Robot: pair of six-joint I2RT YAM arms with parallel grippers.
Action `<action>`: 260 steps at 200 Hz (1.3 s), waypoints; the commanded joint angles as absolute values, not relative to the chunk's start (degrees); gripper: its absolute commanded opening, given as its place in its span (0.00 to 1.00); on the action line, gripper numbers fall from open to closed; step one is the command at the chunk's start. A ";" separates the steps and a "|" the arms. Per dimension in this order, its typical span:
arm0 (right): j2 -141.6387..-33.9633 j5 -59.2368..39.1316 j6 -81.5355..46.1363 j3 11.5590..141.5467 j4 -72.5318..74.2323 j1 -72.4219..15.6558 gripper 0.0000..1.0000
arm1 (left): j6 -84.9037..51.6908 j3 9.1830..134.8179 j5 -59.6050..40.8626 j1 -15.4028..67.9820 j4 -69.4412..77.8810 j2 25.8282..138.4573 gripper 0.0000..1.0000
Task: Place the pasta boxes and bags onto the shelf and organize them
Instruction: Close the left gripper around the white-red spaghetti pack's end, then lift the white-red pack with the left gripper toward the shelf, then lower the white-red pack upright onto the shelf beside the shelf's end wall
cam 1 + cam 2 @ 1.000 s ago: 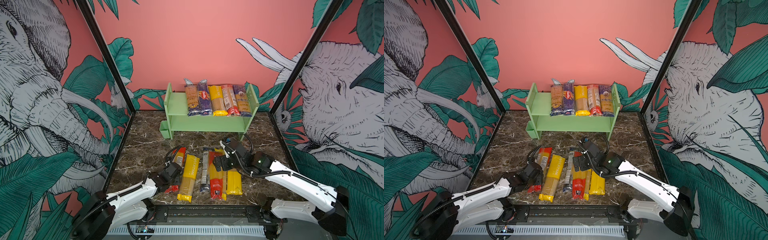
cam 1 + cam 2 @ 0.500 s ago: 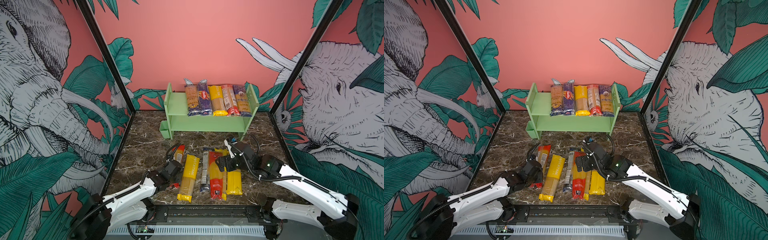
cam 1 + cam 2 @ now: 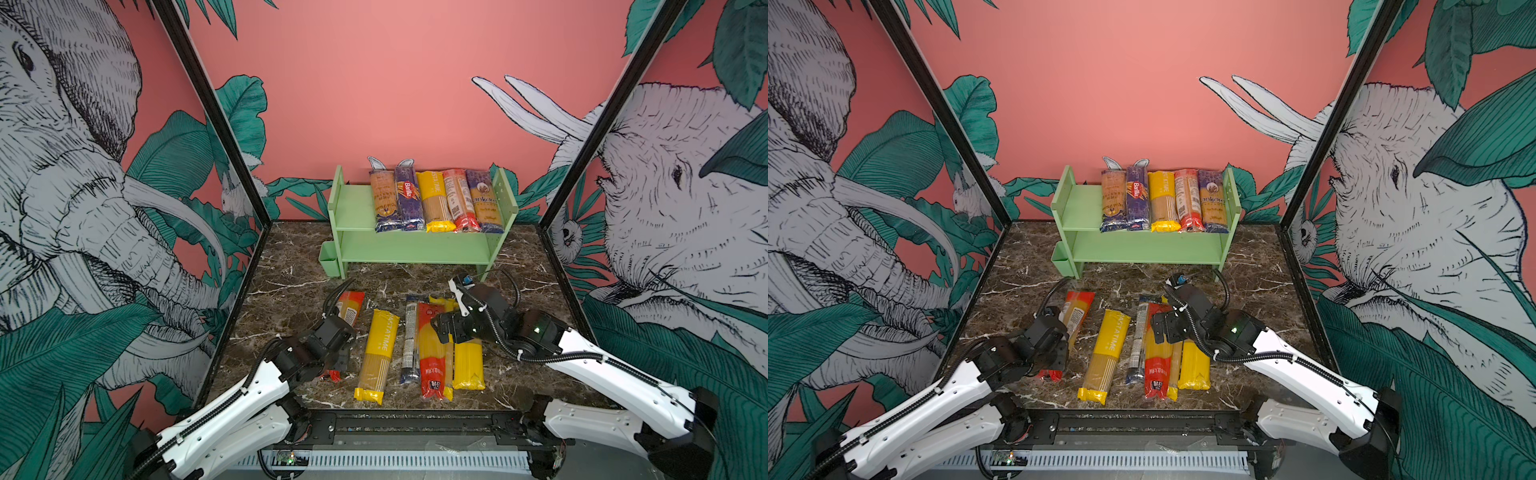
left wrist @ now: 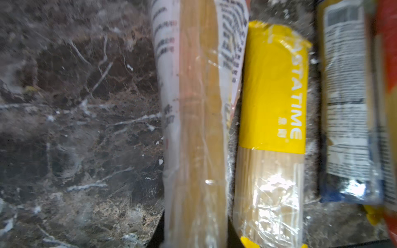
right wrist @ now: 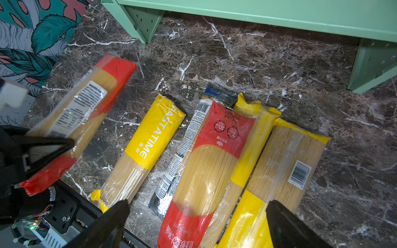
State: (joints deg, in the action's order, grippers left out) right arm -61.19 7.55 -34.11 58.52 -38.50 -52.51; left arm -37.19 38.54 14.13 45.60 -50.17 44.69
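Observation:
The pale green shelf [image 3: 415, 249] [image 3: 1142, 249] stands at the back, with several pasta packs [image 3: 434, 201] side by side on its top tier. My left gripper [image 3: 338, 359] [image 4: 195, 234] is shut on a red-ended spaghetti pack [image 3: 350, 305] [image 4: 193, 128] [image 5: 79, 111], gripping near its front end. On the floor lie a yellow PASTATIME pack [image 3: 378, 353] [image 5: 150, 137], a narrow dark-blue-ended pack [image 3: 410, 340], a red pack [image 3: 432, 353] [image 5: 210, 154] and yellow packs [image 3: 468, 361] [image 5: 285, 163]. My right gripper [image 3: 446, 328] [image 5: 197, 206] hangs open above the red pack.
A small green cup [image 3: 328, 257] hangs on the shelf's left side. The lower tier [image 3: 415, 247] holds nothing. Patterned walls close in on both sides, and a black rail [image 3: 415, 424] runs along the marble floor's front edge.
My left gripper has shut on the red-ended pack at the left. My right arm has barely moved, jaws still open.

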 commanded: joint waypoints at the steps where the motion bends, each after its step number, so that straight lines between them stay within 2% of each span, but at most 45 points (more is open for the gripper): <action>1: -59.90 8.87 -34.06 59.84 -38.84 -52.67 0.99 | -34.77 44.55 18.28 45.70 -51.16 41.61 0.00; 76: -58.71 10.11 -33.22 61.91 -40.81 -52.73 0.99 | -31.18 57.98 17.55 45.70 -57.87 40.35 0.00; 125: -58.80 10.64 -32.61 63.53 -41.02 -52.68 0.99 | -27.79 73.88 13.71 45.75 -60.52 44.80 0.00; 167: -58.97 11.34 -32.00 64.59 -41.57 -52.64 0.99 | -23.47 87.09 11.93 45.71 -59.86 53.20 0.00; 225: -60.64 11.96 -29.13 68.75 -42.13 -52.52 0.99 | -14.70 105.88 20.26 45.54 -57.45 72.63 0.00; 260: -64.22 12.49 -25.78 74.78 -43.48 -52.32 0.99 | -12.83 117.64 19.68 41.20 -55.58 84.61 0.00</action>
State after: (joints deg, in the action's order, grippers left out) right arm -62.63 11.20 -29.04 71.20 -42.85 -52.49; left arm -15.66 109.49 16.49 44.25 -64.73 81.36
